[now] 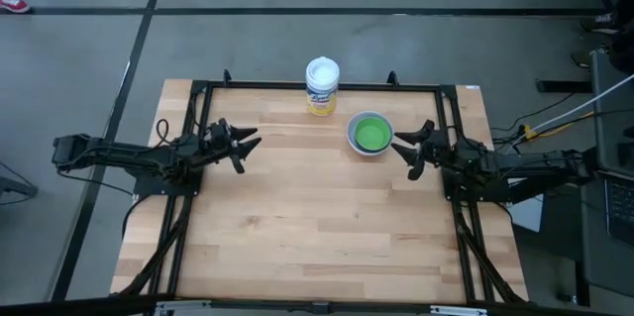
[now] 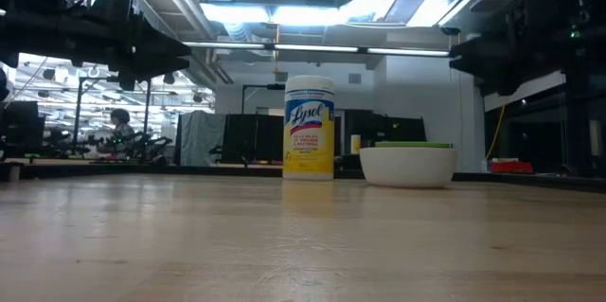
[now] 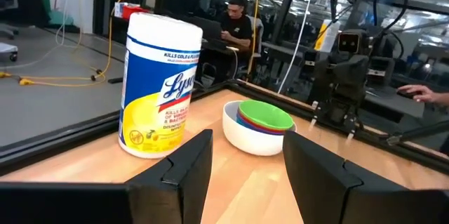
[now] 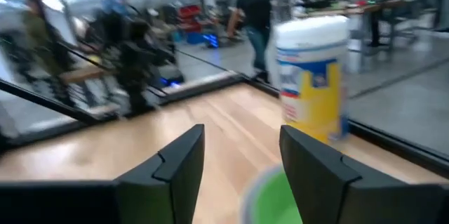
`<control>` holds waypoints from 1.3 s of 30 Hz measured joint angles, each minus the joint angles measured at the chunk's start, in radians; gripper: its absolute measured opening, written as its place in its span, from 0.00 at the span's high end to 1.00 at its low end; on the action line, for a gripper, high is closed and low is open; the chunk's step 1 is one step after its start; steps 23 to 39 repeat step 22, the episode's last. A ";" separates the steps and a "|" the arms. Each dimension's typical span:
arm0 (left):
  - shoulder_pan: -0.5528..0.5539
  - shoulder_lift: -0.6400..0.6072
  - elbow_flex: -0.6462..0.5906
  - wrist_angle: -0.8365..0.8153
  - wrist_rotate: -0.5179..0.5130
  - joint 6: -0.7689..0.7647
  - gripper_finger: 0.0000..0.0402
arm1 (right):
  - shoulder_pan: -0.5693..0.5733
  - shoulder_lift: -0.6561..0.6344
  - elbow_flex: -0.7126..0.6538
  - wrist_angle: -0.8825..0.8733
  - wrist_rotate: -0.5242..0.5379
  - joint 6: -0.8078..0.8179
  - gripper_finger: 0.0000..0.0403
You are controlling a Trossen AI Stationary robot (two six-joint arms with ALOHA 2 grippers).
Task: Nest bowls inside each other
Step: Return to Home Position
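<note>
The bowls (image 1: 370, 135) sit nested, green uppermost, just beside the wipes container (image 1: 322, 85) on the desk (image 1: 297, 227). My right pincer (image 1: 404, 158) hangs past them from the container, my left pincer (image 1: 248, 153) well apart from it, both partly open and empty. Nesting looks done to me; next I only need to park both arms clear.

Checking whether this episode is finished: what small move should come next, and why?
Probably draw the right gripper back from the white bowl, toward rest. The green bowl sits nested uppermost inside it, no loose bowl shows on the table, and both this gripper and the left gripper are open and empty.
</note>
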 joint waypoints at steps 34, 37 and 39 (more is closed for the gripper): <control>0.000 0.002 0.000 -0.139 0.154 -0.024 0.57 | 0.000 0.000 -0.001 -0.126 -0.196 0.060 0.46; 0.000 0.002 0.000 -0.139 0.154 -0.024 0.57 | 0.000 0.000 -0.001 -0.126 -0.196 0.060 0.46; 0.000 0.002 0.000 -0.139 0.154 -0.024 0.57 | 0.000 0.000 -0.001 -0.126 -0.196 0.060 0.46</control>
